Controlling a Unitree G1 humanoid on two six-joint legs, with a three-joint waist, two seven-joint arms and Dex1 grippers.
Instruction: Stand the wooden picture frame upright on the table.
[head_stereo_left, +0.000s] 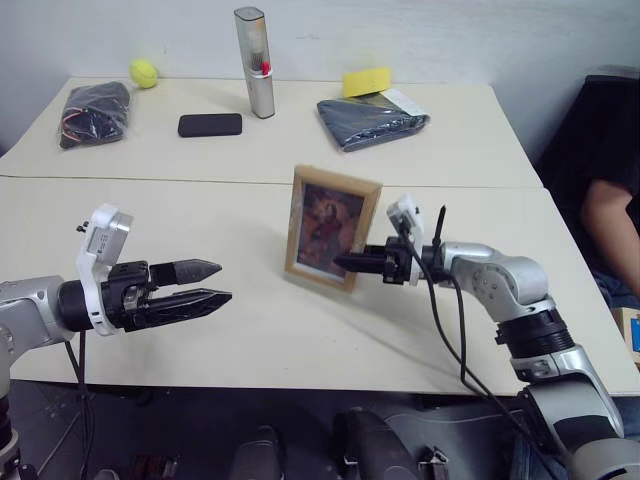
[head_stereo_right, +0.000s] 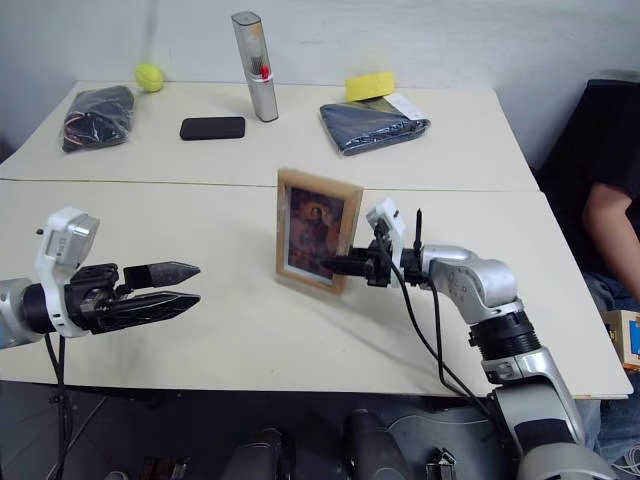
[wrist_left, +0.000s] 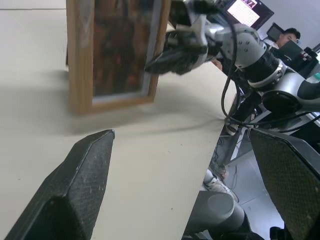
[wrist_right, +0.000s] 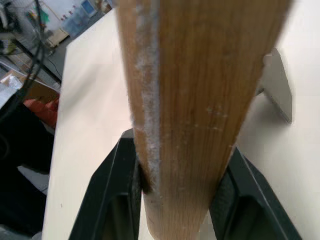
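One wooden picture frame (head_stereo_left: 331, 227) upright, two grippers: right gripper (head_stereo_left: 345, 264) clamping it.

Left hand (head_stereo_left: 205, 283): two black tapered fingers (head_stereo_left: 190, 269) with finely textured inner pads, on a black body; a white boxy camera module (head_stereo_left: 103, 240) sits above the silver-grey forearm. Right hand (head_stereo_left: 345, 264): black fingers, a small white module (head_stereo_left: 404, 213), a black cable (head_stereo_left: 447, 335) looping along the silver arm (head_stereo_left: 495, 275), whose segments join at black ribbed rings (head_stereo_left: 528, 330).
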